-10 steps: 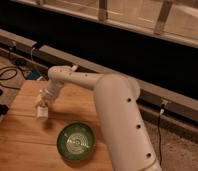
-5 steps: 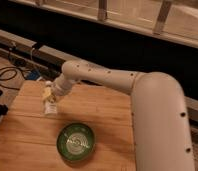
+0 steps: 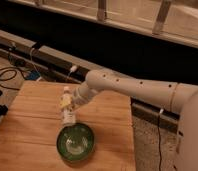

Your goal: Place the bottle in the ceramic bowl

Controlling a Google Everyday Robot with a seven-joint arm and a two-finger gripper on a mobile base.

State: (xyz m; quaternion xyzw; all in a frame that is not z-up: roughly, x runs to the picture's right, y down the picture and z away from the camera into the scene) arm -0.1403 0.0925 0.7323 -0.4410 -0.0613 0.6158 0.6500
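One slim cream plastic bottle (image 3: 67, 116), clamped in the end effector (image 3: 69, 103), has shifted right, now upright just behind the glossy round green bowl (image 3: 76, 142) on the wooden counter (image 3: 27, 125).

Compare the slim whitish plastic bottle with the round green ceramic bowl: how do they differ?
The slim whitish plastic bottle is tall, narrow and pale; the round green ceramic bowl is low, wide and dark-rimmed. The bottle is held roughly upright in the shut claw, just behind the bowl's far rim; the bowl rests free on the wooden table. The bottle is capped; the bowl is open and empty. Both are over the table.
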